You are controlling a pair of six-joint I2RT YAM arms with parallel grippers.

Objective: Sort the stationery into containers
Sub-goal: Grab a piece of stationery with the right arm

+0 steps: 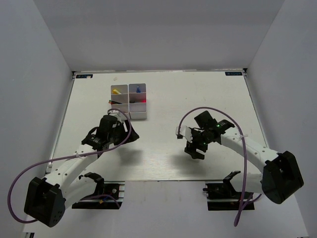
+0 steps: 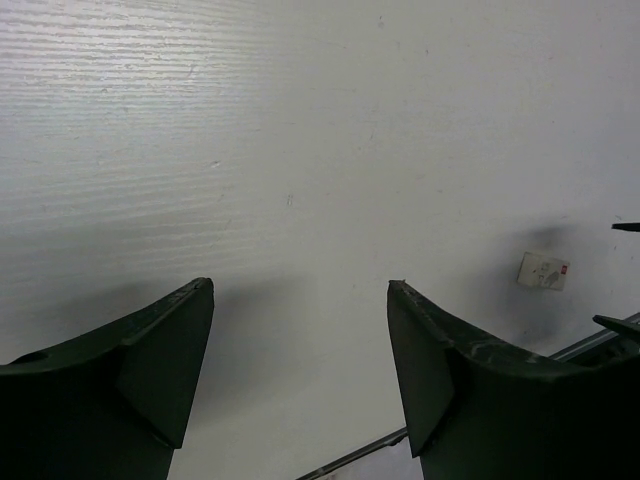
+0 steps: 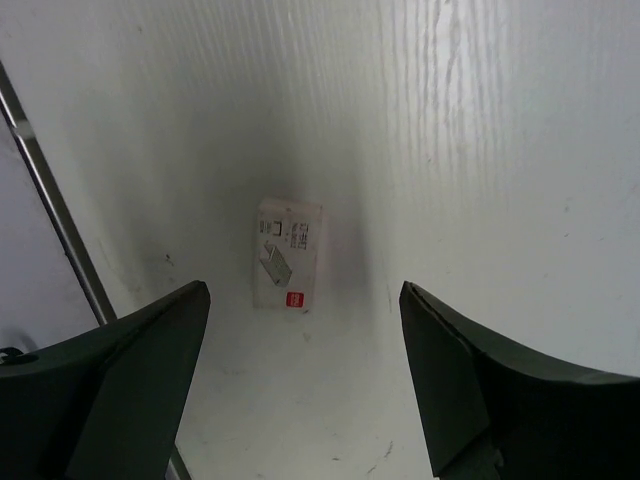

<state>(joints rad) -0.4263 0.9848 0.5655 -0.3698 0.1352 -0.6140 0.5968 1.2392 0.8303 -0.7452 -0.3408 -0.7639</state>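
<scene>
The white six-compartment organiser [image 1: 130, 101] stands at the far left-centre of the table. It holds a yellow-tipped item [image 1: 115, 91], a blue-capped bottle [image 1: 138, 89] and something red or pink [image 1: 143, 100]. My left gripper [image 1: 130, 134] is just in front of the organiser, open and empty over bare table in the left wrist view [image 2: 300, 285]. My right gripper [image 1: 194, 150] is open and empty in the right wrist view [image 3: 305, 285]. A small white box with a red mark [image 3: 289, 254] lies on the table just beyond its fingertips. That box also shows in the left wrist view [image 2: 543, 270].
White walls enclose the table on the left, back and right. The table's near edge with a metal rail [image 3: 55, 210] runs close to the small box. A purple cable [image 1: 208, 110] loops above the right arm.
</scene>
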